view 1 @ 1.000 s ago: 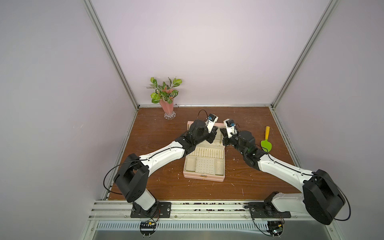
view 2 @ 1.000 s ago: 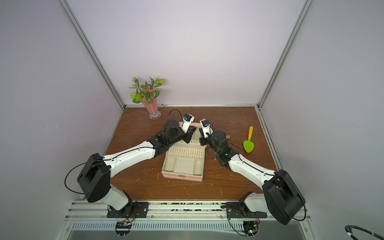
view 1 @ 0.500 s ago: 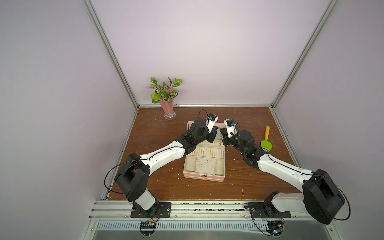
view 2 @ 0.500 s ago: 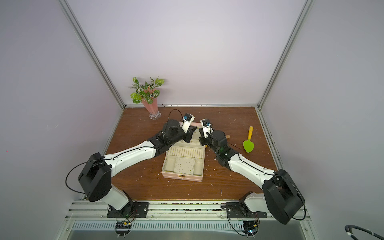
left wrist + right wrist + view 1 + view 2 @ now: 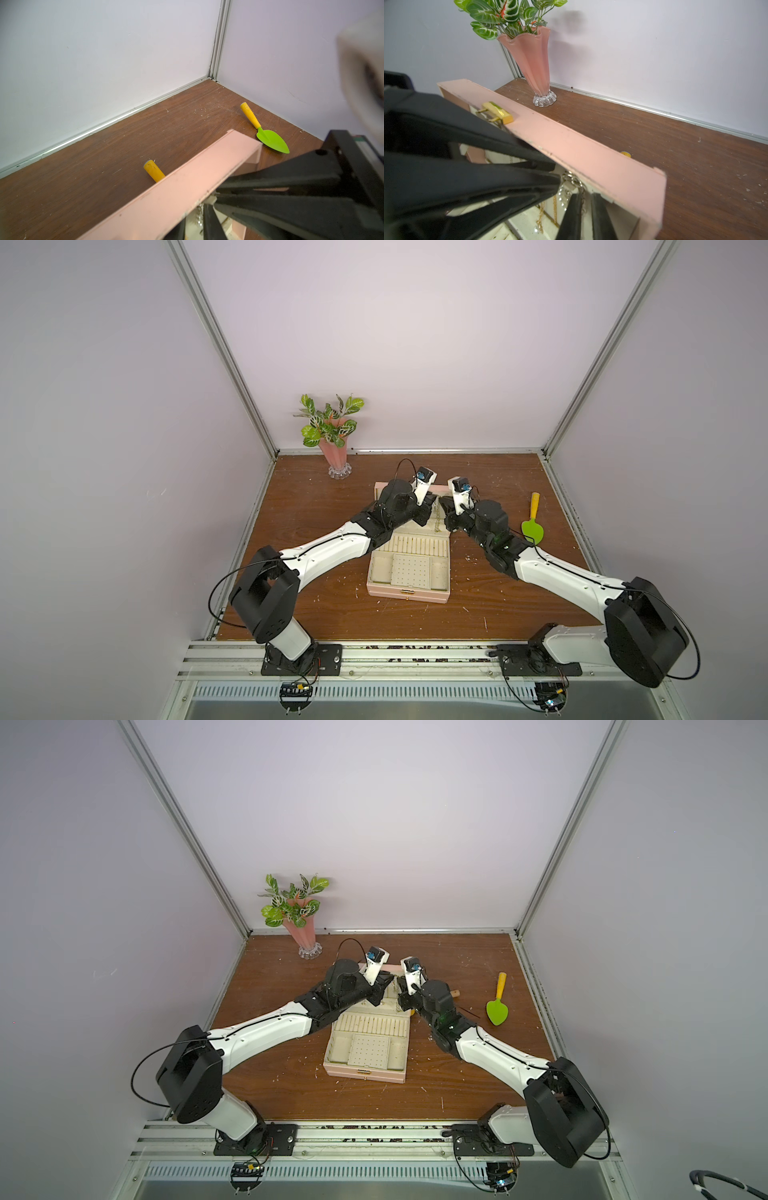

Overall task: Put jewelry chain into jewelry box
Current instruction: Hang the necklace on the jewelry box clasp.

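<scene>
Chain (image 5: 572, 182) dangles straight down under the box (image 5: 591, 158) lid; left gripper (image 5: 586, 197) slightly parted around it, right gripper (image 5: 557, 174) too.

Matt pink jewelry box (image 5: 407, 593), shiny metal jewelry chain (image 5: 572, 180)

Left arm (image 5: 328, 549) and right arm (image 5: 557, 576): white shells, black joints. Black base plates (image 5: 328, 657) bolted on grey rail (image 5: 415, 660). Black cables (image 5: 210, 600) loop at shoulders. White cameras (image 5: 424, 488), blue fans (image 5: 423, 476). Black tapered claw fingers (image 5: 467, 182).

Open pink jewelry box (image 5: 364, 1074), left pincer (image 5: 385, 986) and right pincer (image 5: 400, 992) close together at its far edge.
</scene>
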